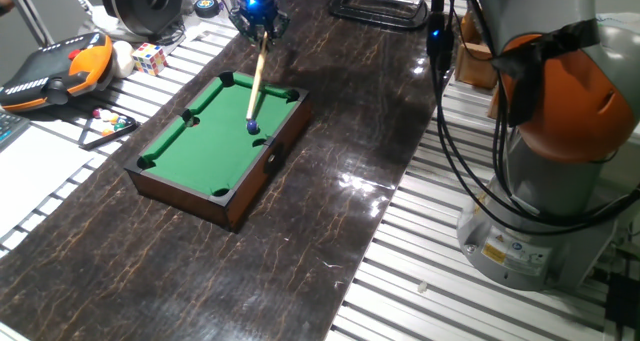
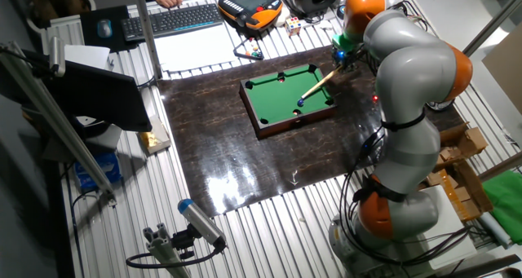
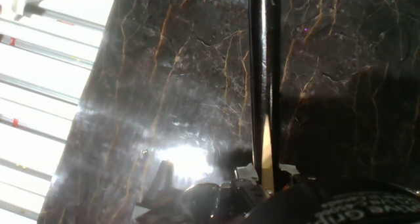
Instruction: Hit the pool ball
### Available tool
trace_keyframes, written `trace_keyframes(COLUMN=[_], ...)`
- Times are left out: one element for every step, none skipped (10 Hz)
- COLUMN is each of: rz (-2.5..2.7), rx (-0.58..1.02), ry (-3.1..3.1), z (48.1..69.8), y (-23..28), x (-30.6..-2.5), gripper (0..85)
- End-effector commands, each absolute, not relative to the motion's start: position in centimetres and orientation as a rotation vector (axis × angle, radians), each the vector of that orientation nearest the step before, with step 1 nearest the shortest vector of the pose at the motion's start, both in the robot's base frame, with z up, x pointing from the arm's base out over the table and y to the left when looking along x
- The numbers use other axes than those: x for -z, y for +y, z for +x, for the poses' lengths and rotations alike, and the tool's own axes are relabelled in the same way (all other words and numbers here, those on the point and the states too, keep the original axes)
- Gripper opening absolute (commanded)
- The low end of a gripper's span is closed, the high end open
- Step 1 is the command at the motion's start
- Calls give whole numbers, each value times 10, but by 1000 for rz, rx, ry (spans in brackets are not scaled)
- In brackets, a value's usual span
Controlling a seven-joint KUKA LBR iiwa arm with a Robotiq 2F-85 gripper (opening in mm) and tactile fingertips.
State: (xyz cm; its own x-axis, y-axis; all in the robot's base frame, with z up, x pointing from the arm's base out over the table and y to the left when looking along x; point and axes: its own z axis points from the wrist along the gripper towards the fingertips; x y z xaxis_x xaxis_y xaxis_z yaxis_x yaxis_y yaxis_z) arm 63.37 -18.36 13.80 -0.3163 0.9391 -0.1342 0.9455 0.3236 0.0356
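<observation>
The gripper (image 1: 261,23) was clamped on the top end of a small wooden cue (image 1: 256,81), which slanted down from beyond the far edge of the pool table (image 1: 165,144) to the felt. Its tip sat right at the pool ball (image 1: 252,127), touching it or just short of it; the pictures were too small to settle which. The ball lay on the green near the right long rail of the pool table, roughly level with the middle pocket on that side. In the other fixed view the same layout showed: the cue (image 2: 316,86) running from the gripper (image 2: 341,59) to the ball (image 2: 299,103).

By my judgement the aiming step was done, or nearly so, and the strike itself was in hand. The next move called for a short, straight push along the line of the cue, kept low enough to meet the ball squarely and gentle enough that the tip did not dig into the felt or skip over the ball.

The pool table held only that one ball on its felt. Left of the pool table, a black triangle rack (image 1: 103,129) lay on the bench with a few small coloured balls (image 1: 112,121) in and beside it.

The hand view showed the dark marbled mat (image 3: 164,86) and the cue (image 3: 264,86) crossing it.
</observation>
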Motion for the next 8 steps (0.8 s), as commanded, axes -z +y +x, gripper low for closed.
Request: trace_keyframes(rz=[1760,1772,1783,1783,1793,1798,1799,1798], rx=[78,100,116,122,122,118,116,120], ry=[2461,2467,2457,2475,2487,2501,2510,2509], z=[631,624,621,615,610,607,605,605], y=[-180,-173,-168,-163,-158,-157,-156,-156], x=[-140,-142,-143,-146,-147,-150,-151,-151], gripper=[117,117,117,113,117,117,117,117])
